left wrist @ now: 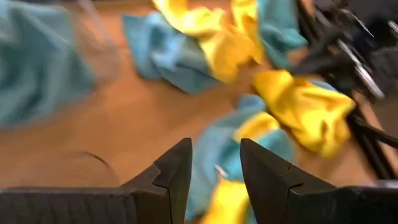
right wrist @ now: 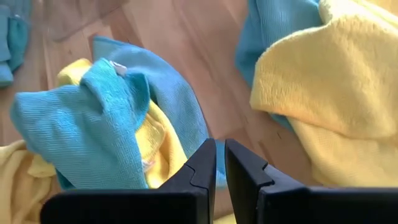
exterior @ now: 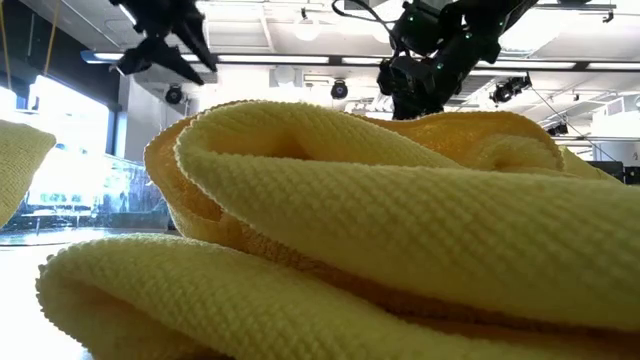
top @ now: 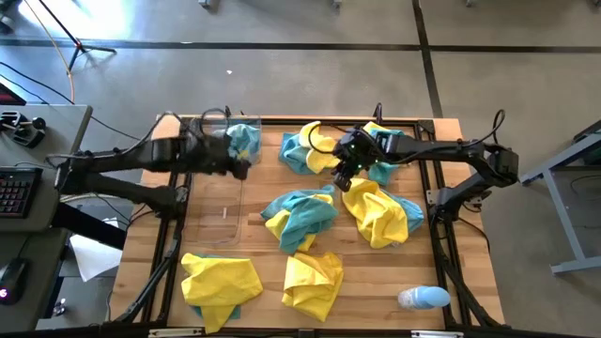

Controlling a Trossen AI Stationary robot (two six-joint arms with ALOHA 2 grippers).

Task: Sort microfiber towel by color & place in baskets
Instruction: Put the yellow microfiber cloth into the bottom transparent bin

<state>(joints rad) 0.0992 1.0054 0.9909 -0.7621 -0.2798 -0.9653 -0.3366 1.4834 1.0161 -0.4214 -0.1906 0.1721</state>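
Left gripper (top: pixel 239 169), slightly open and empty, hovers beside a bin (top: pixel 235 131); right gripper (top: pixel 344 178), nearly closed and empty, hangs over mixed towels (top: pixel 300 218) awaiting sorting.

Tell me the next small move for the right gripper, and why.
Probably stay still above the towels while the left arm works. The right gripper hangs over the wood between piles, nearly shut with nothing between its fingers. Most towels lie unsorted on the table, and only a teal towel shows in a clear basket by the left gripper.
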